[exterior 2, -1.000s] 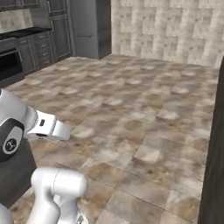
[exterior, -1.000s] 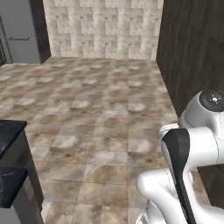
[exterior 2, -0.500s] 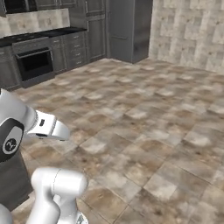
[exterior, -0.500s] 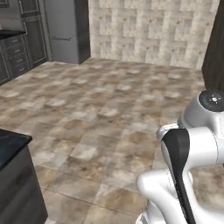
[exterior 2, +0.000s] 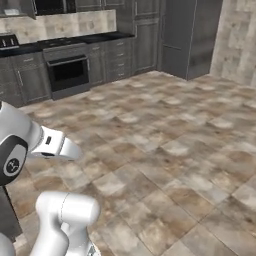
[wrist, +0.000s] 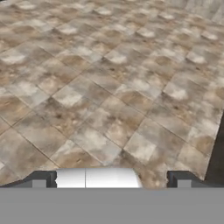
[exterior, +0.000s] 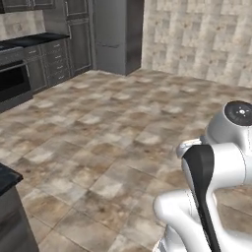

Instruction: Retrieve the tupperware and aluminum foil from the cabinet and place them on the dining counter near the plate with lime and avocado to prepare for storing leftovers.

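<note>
Pincer (wrist: pixel 112 179) spread wide and empty above a brown stone-tile floor (wrist: pixel 109 87), with dark grey cupboards (exterior 2: pixel 117 52) and an oven (exterior 2: pixel 67 72) along the far wall.

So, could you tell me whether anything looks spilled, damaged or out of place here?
Nothing stands out. The tiled floor is bare and unmarked, the oven and grey drawers are closed, and the open gripper holds nothing.
</note>
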{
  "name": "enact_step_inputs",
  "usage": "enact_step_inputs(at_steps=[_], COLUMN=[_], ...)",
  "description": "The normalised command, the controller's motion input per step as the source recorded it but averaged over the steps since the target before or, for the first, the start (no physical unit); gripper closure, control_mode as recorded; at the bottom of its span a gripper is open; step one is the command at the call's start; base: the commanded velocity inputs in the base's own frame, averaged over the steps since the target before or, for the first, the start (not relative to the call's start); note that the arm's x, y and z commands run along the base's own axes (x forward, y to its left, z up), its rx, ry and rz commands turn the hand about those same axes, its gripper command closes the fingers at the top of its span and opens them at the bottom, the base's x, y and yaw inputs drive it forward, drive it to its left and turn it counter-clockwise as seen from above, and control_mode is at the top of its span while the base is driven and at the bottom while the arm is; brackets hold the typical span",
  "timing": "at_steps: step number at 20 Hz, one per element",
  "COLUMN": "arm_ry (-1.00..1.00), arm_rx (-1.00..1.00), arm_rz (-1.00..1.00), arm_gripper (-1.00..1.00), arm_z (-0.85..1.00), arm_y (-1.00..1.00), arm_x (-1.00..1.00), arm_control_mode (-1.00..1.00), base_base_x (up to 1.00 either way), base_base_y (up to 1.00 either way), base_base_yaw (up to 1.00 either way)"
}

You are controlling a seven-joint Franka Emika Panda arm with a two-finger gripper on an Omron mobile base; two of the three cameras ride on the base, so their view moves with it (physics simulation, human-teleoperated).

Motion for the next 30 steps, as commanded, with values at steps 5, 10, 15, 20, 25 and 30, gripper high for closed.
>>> enact_step_inputs(at_steps=[5, 10, 15, 20, 25, 30], arm_ry=[0.0, 0.0, 0.0, 0.0, 0.0, 0.0], arm_rx=[0.0, 0.0, 0.0, 0.0, 0.0, 0.0], arm_rz=[0.0, 0.0, 0.0, 0.0, 0.0, 0.0], arm_gripper=[-1.0, -1.0, -1.0, -1.0, -1.0, -1.0], arm_z=[0.0, 0.0, 0.0, 0.0, 0.0, 0.0], arm_y=[0.0, 0.0, 0.0, 0.0, 0.0, 0.0], arm_x=[0.0, 0.0, 0.0, 0.0, 0.0, 0.0], arm_control_mode=[1.0, 1.0, 1.0, 1.0, 1.0, 1.0], base_base_x=[1.0, 1.0, 1.0, 1.0, 1.0, 1.0], base_base_y=[-0.2, -0.19, -0.19, -0.2, -0.3, -0.41], base_base_yaw=[0.44, 0.46, 0.46, 0.42, 0.36, 0.3])
